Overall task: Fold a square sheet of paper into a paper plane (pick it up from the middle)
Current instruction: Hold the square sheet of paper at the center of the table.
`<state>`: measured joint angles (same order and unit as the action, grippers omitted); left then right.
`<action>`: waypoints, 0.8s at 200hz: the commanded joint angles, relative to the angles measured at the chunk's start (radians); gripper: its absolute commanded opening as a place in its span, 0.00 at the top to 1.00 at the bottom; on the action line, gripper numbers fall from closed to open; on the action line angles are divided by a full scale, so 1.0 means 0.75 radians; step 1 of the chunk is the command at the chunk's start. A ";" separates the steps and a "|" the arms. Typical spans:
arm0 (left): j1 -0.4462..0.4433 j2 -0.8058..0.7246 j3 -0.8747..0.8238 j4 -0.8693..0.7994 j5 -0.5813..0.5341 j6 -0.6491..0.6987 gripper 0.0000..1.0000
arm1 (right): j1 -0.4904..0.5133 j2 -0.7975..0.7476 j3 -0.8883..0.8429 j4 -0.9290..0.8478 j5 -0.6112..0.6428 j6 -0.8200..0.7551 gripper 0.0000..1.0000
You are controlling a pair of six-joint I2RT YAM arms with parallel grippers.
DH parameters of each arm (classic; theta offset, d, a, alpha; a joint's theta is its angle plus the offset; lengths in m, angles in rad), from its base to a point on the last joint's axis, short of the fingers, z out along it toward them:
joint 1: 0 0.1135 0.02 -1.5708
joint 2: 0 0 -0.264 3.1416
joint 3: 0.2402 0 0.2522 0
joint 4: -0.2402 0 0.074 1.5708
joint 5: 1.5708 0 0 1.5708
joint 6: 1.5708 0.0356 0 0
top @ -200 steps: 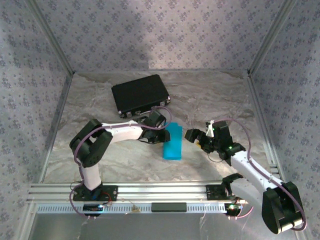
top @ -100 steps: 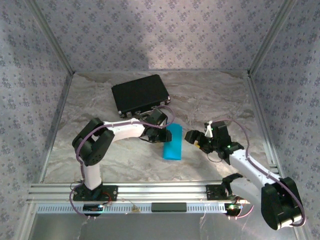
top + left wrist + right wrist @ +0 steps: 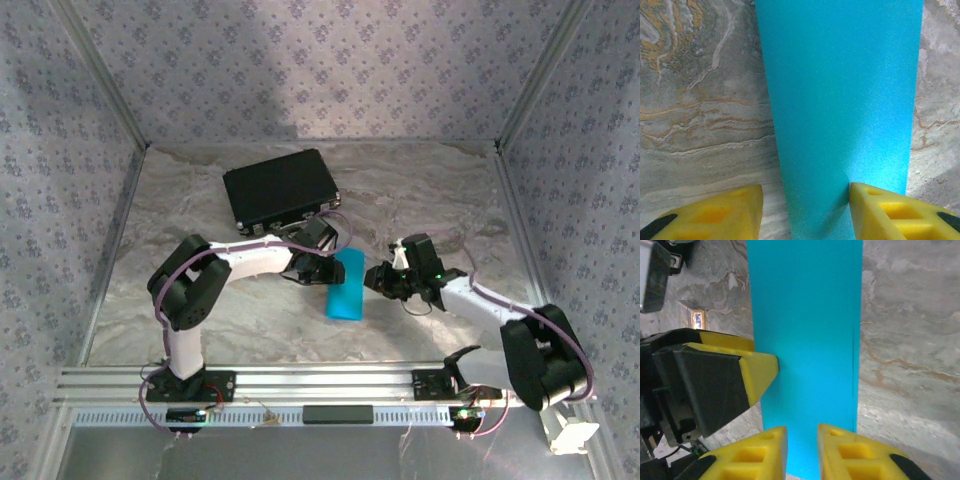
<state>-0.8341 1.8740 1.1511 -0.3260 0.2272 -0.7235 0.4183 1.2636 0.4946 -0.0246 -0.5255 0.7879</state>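
Note:
The square sheet of paper (image 3: 345, 286) lies folded into a long cyan-blue strip on the marble table. My left gripper (image 3: 322, 265) is at its left edge. In the left wrist view the left gripper (image 3: 805, 200) is open, its jaws wide apart. One yellow fingertip (image 3: 890, 207) rests on the paper (image 3: 840, 100) and the other on bare table. My right gripper (image 3: 378, 278) is at the strip's right edge. In the right wrist view its jaws (image 3: 802, 440) stand a narrow gap apart over the paper's (image 3: 805, 315) near end. The cyan shows flat through the gap.
A black case (image 3: 280, 190) lies behind the paper at the back left. A small printed card (image 3: 697, 318) sits on the table beyond the left gripper's finger (image 3: 760, 370). Metal rails run along the near edge and patterned walls close in the sides.
My right arm has swung left up to the paper's edge and its jaws have narrowed from wide apart to a small gap. The left gripper has barely moved.

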 commanded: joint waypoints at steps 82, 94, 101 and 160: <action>-0.029 0.035 0.022 0.055 0.024 -0.023 0.50 | 0.024 0.350 0.161 -0.107 -0.011 -0.188 0.85; -0.031 0.019 0.012 0.071 0.024 -0.039 0.50 | 0.017 0.398 0.173 -0.153 -0.012 -0.252 0.87; -0.035 0.005 0.001 0.089 0.024 -0.052 0.49 | 0.013 0.425 0.179 -0.167 -0.021 -0.276 0.88; -0.027 -0.193 -0.153 0.223 -0.050 -0.211 0.31 | 0.048 0.515 0.279 -0.254 -0.088 -0.417 0.88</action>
<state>-0.8532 1.8198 1.0813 -0.2226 0.2195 -0.8135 0.4351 1.6077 0.6624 -0.1047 -0.5858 0.5716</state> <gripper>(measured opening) 0.666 0.116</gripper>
